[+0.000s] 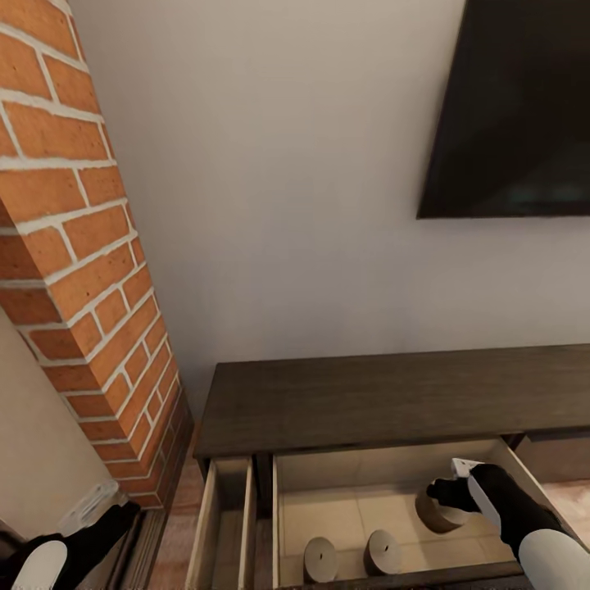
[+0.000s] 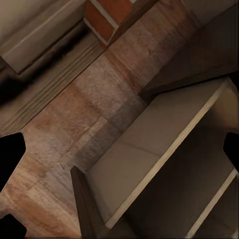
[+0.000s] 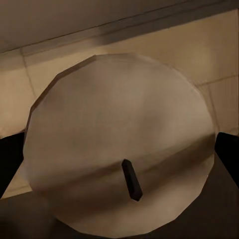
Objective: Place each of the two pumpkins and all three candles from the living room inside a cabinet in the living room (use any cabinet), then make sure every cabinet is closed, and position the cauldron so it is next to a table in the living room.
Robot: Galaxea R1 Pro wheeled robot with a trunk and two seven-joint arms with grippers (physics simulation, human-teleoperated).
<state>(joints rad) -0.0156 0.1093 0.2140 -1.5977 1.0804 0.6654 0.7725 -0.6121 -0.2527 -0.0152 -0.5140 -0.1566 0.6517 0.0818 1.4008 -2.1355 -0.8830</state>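
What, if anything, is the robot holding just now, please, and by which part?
The right gripper holds a short beige-cream cylindrical candle by its sides, over the open drawer.

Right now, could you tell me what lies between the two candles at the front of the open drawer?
In the head view, only bare pale drawer floor lies between the left candle and the right candle.

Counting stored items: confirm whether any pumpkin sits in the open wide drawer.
No. The open drawer holds three candles, two at the front and one at the right tool, no pumpkin.
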